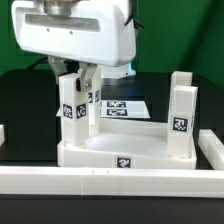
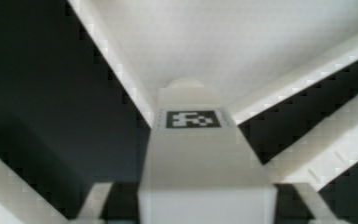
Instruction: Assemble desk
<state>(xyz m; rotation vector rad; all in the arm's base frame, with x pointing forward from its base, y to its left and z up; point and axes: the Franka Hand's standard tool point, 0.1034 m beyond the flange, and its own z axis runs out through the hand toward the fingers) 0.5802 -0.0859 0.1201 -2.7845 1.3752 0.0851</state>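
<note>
My claw (image 1: 80, 85) is clamped on a leg (image 1: 72, 110) standing upright in the slab's (image 1: 120, 152) corner on the exterior view's left; two other legs stand opposite.

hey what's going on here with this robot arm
The arm is putting a white desk together. The slab lies sockets-up near the rail, with two legs upright at the exterior view's right corners. The end effector is at another leg, upright at the left corner.
</note>
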